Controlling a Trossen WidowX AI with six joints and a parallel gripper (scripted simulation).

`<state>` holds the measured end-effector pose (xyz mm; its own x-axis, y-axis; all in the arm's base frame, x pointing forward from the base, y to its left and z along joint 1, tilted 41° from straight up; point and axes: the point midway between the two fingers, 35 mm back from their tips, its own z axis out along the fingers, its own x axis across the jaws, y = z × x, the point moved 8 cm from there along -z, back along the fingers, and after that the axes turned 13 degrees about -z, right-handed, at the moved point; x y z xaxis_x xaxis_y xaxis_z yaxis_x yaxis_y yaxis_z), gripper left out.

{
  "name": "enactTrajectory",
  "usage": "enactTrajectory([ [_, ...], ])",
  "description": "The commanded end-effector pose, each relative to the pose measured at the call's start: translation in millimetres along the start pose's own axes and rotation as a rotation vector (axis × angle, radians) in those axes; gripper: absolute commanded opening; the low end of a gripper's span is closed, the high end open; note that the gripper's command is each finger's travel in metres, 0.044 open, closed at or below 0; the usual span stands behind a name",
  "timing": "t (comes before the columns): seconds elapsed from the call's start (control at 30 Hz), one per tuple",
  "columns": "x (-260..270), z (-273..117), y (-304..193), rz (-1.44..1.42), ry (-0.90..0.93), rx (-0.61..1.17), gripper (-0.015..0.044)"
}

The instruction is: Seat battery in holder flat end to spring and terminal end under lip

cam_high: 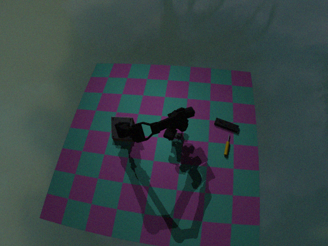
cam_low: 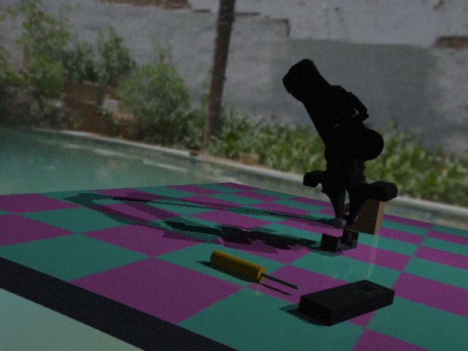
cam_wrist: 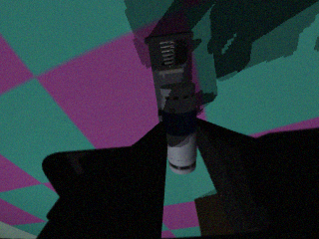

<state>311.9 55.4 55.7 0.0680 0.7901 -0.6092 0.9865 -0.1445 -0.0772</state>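
My gripper (cam_low: 343,221) (cam_wrist: 178,124) is shut on the battery (cam_low: 340,222) (cam_wrist: 182,151), around its dark blue band. The battery's white end points towards the bottom of the wrist view; its other end is in shadow and points towards the spring end of the holder. The dark holder (cam_high: 179,136) (cam_low: 329,242) (cam_wrist: 157,57) stands on the checkered mat, its coiled spring at the top in the wrist view. In the exterior view the battery is just above the holder, with a small gap visible. The battery and fingers hide the holder's near part and its lip.
A yellow-handled screwdriver (cam_high: 226,148) (cam_low: 237,265) and a black oblong block (cam_high: 226,125) (cam_low: 346,302) lie on the checkered mat (cam_high: 164,175) (cam_low: 159,279), on the side away from the arm's base. The brown-sided box (cam_low: 373,217) (cam_wrist: 213,214) at the arm's base stands behind the gripper.
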Motion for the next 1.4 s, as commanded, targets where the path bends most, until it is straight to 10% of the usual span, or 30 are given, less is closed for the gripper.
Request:
enactTrajectory([
  [0.0,0,12,6,-0.006,0.018,0.074,0.0079],
  [1.37,-7,32,39,-0.003,0.067,0.337,0.0079],
])
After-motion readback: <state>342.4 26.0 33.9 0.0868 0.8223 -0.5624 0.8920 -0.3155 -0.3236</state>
